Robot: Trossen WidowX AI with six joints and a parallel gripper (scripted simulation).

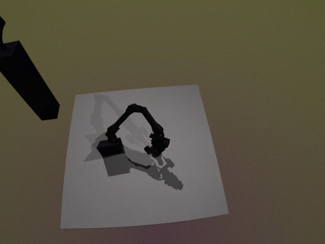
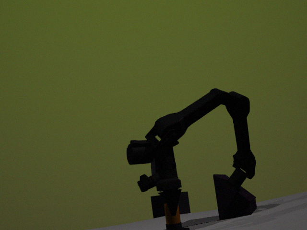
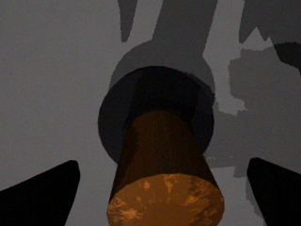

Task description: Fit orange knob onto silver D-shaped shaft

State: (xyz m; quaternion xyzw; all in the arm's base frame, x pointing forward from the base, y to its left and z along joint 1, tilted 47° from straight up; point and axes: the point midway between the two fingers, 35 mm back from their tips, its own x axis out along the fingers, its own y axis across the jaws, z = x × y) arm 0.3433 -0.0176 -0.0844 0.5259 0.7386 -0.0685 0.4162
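I'm watching the top camera looking down from high and far, the mat (image 1: 104,199) filling its lower middle; the exterior one is facing sideways, nearer and low, sharing the arm (image 1: 134,107) (image 2: 198,109); the wrist camera is peering closely down.

arm (image 1: 134,107) (image 2: 203,108) arched up from its base and over, elbow high, forearm sloping down, wrist (image 1: 160,142) (image 2: 164,158) bent near vertical, gripper (image 1: 156,151) (image 2: 172,214) (image 3: 166,171) pointing down, fingers wide open, well apart, nothing gripped
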